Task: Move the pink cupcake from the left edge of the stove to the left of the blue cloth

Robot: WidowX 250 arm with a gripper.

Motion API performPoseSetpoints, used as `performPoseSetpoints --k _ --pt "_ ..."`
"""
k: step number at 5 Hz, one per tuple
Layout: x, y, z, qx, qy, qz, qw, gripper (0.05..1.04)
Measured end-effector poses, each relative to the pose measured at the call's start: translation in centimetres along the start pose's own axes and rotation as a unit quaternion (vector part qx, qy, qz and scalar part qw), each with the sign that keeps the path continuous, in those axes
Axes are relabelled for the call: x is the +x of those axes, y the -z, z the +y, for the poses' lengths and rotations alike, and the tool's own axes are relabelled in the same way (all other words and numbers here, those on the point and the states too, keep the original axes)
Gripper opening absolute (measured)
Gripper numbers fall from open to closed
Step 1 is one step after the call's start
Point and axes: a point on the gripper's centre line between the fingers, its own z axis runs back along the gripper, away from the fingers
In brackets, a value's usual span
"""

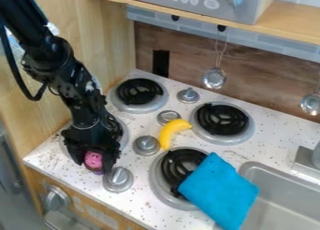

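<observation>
Gripper [94, 165] at front left part of table [55, 164]; fingers [111, 156] spread wide, pink toy [94, 159] between, seemingly not squeezed. Risk: uneven closing may push rounded toy toward front edge; finger near knob [118, 178] may knock it. Pink face points upward and frontward, purple bit lowest; long axis, cannot tell, sides hidden.

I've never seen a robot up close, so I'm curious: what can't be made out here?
In the camera view:
Pink thing: full shape and whether it is gripped, hidden by the end effector.
Left front burner: mostly hidden by the arm.
Right front burner: partly under the cloth.
Right ladle, sink: cut off by the right edge.
</observation>
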Motion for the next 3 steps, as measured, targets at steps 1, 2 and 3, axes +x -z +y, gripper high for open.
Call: performPoseSetpoints --k 1,2,3 --pt "-1.0 -0.7 -0.2 -0.013 -0.002 0.011 0.9998 0.945" --pt "-2.6 -2.5 -2.1 -0.045 0.015 0.034 0.9983 0.884" --pt "-3.6 -4.5 -5.3 -0.068 0.067 0.038 0.9946 0.881"
